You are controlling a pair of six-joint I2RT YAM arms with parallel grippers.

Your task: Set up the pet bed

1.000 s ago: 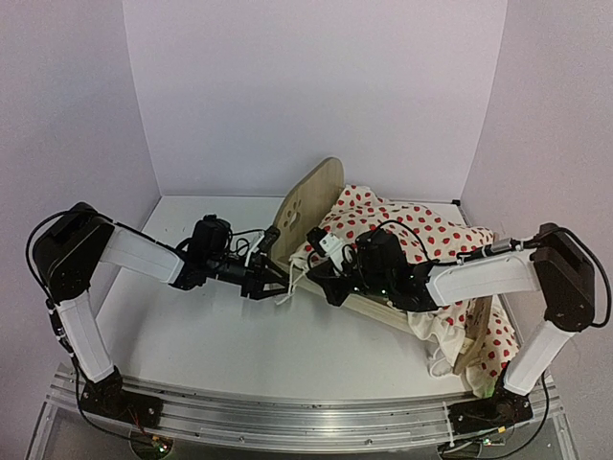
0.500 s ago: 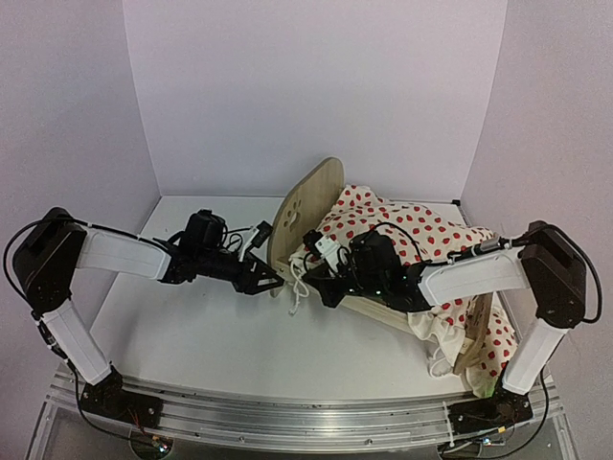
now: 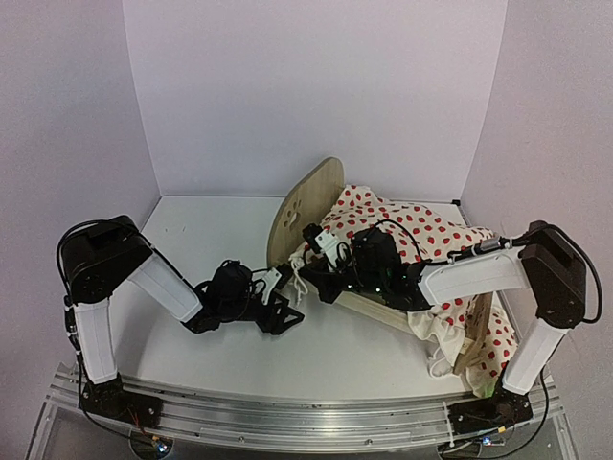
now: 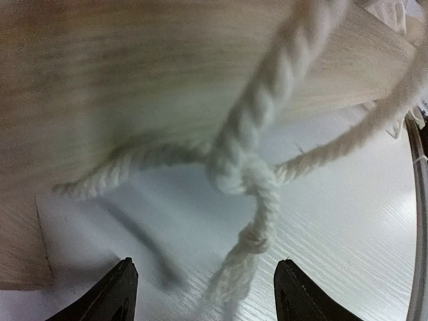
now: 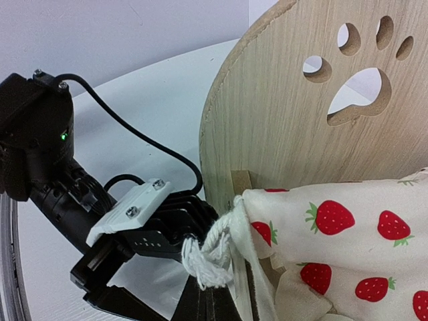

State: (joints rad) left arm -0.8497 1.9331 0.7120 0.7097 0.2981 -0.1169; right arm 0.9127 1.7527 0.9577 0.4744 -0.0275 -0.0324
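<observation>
The pet bed's plywood headboard (image 3: pixel 308 199) with its paw-print cutout (image 5: pixel 358 73) stands upright at mid-table. The cream red-spotted blanket (image 3: pixel 421 235) lies heaped over the frame; the striped mattress is hidden. My right gripper (image 3: pixel 321 285) is shut on a white cord (image 5: pixel 206 257) that runs out of the blanket's hem beside the headboard. My left gripper (image 3: pixel 284 312) sits low on the table in front of the headboard, jaws open. The knotted cord (image 4: pixel 251 177) hangs just ahead of them, between the fingertips (image 4: pixel 125 289) but not gripped.
The footboard (image 3: pixel 476 337) stands at the near right with blanket draped over it. The bed's side rail (image 3: pixel 378 311) runs diagonally under my right arm. White walls close in the left, back and right. Bare white tabletop (image 3: pixel 192 230) lies left of the bed.
My left arm has dropped, from level with the headboard's edge to low on the table in front of it. My right gripper has kept its hold almost still.
</observation>
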